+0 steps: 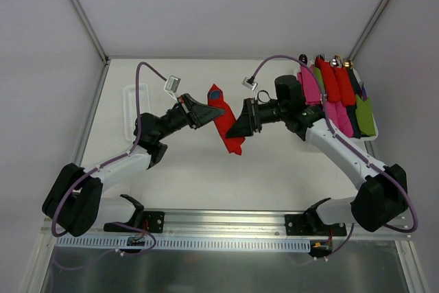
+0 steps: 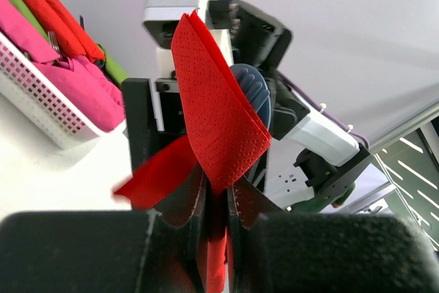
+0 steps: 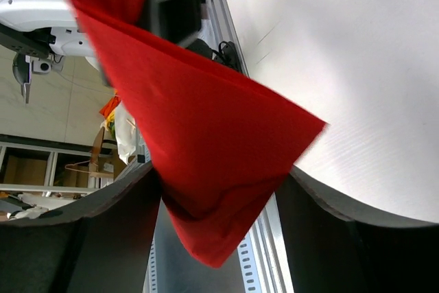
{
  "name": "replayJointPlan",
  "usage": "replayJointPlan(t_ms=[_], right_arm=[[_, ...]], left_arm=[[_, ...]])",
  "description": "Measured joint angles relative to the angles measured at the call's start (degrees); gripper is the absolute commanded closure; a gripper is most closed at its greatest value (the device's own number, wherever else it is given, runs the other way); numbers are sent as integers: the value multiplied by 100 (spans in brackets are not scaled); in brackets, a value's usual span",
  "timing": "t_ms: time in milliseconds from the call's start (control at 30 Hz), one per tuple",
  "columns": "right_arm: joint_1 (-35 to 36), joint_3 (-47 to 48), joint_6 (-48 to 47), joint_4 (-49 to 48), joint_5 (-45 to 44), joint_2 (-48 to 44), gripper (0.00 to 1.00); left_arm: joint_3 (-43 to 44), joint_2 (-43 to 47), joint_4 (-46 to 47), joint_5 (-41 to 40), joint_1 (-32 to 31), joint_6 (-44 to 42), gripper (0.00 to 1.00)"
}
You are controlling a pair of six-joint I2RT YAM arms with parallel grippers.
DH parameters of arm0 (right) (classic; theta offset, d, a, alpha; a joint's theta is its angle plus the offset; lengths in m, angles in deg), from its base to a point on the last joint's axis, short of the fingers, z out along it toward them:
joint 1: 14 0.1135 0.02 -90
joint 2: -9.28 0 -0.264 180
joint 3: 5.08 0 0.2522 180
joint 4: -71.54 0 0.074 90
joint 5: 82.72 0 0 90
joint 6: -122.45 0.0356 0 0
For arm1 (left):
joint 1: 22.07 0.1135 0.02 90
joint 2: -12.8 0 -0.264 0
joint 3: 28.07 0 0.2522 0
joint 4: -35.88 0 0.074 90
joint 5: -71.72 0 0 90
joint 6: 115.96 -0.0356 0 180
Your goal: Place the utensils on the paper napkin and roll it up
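Observation:
The bright-red paper napkin point(image 1: 227, 120) is folded around a blue utensil point(image 1: 215, 94) and held up above the table middle. My left gripper point(image 1: 204, 112) is shut on the napkin's edge; in the left wrist view the jaws point(image 2: 218, 204) pinch the red paper point(image 2: 216, 121), and the blue utensil point(image 2: 254, 94) pokes out behind it. My right gripper point(image 1: 239, 127) is on the napkin's other side. In the right wrist view its fingers point(image 3: 103, 238) stand wide apart with the napkin's lower corner point(image 3: 206, 162) hanging between them, not pinched.
A white basket point(image 1: 370, 136) at the back right holds several pink, red and green rolled bundles point(image 1: 329, 84); it also shows in the left wrist view point(image 2: 48, 111). A white tray point(image 1: 129, 108) lies at the back left. A metal rail point(image 1: 226, 221) runs along the near edge.

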Motion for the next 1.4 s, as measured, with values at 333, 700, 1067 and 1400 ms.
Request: replayJointPlan(t_ms=[333, 700, 1067, 1400], right_arm=[[-850, -411, 50, 44, 540, -188, 61], [-909, -431, 505, -385, 715, -330, 87], [-1397, 697, -752, 1093, -787, -1259, 47], [-455, 1574, -1523, 1563, -1609, -1091, 38]], left_arm=[[44, 76, -7, -103, 179, -37, 100], [44, 179, 17, -179, 192, -35, 100], [44, 592, -444, -417, 267, -310, 100], [44, 599, -881, -435, 264, -361, 100]])
